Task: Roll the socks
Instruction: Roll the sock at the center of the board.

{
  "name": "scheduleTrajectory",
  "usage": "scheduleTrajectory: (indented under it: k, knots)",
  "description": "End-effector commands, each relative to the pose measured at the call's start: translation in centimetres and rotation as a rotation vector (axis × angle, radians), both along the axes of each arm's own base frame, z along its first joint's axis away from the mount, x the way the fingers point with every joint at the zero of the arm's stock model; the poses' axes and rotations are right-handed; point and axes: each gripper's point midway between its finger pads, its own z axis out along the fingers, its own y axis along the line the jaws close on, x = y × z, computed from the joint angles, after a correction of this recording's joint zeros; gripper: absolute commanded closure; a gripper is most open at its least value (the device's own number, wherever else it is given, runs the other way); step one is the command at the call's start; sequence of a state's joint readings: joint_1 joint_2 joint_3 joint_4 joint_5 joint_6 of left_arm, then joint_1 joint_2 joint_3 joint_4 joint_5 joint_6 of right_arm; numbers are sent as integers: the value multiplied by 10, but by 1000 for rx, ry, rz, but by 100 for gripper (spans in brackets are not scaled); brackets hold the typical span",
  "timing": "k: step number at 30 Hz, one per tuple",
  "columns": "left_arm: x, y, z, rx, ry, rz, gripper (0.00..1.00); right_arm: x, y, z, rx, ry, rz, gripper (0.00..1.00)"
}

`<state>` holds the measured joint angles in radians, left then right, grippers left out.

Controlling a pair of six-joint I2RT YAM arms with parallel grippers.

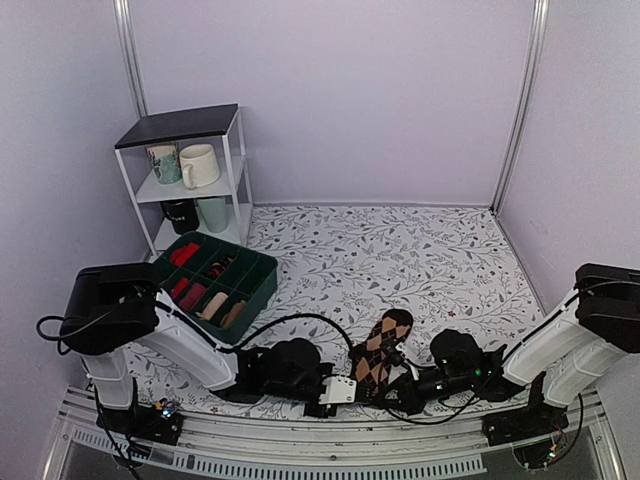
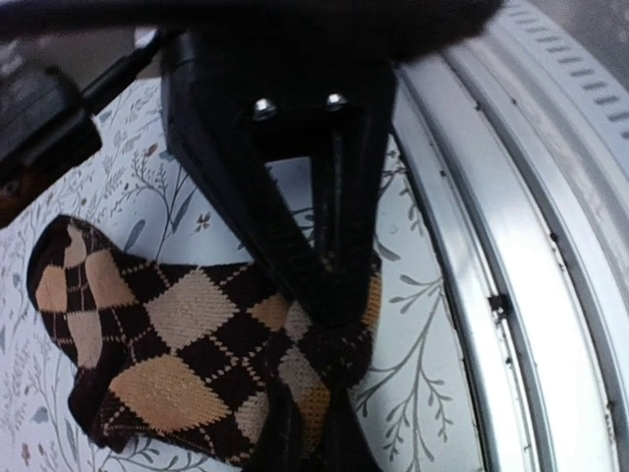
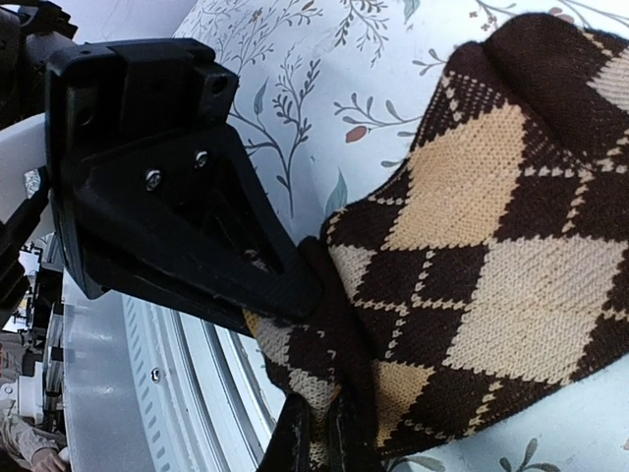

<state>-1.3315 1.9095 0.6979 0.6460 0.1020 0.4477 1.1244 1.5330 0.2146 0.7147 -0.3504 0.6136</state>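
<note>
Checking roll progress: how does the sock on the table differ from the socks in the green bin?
Pattern: the table sock is brown-and-tan argyle; the bin socks look mostly plain red or tan.
Pose: the table sock lies spread flat; the bin socks sit tucked in compartments of the green bin.
Contact: the left gripper and right gripper pinch the table sock's near end; the bin socks are untouched.
</note>
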Motion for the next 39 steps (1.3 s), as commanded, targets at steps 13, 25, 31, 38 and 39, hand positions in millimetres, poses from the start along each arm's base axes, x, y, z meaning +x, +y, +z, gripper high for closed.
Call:
scheduleTrajectory:
  k: [13, 25, 31, 38, 39]
  knots:
    - [-24, 46, -36, 360, 537, 213, 100, 29, -46, 23, -80, -297, -127, 69]
    - [-22, 57, -51, 465, 770, 293, 100, 21, -50, 48, 29, -499, -104, 60]
    - [-20, 62, -56, 487, 818, 302, 100, 9, -26, 37, -60, -674, -19, 58]
    - [-19, 65, -59, 490, 824, 309, 100, -6, 2, 42, -69, -898, 111, 57]
    - [-19, 64, -58, 489, 824, 307, 100, -8, 4, 44, -56, -917, 128, 57]
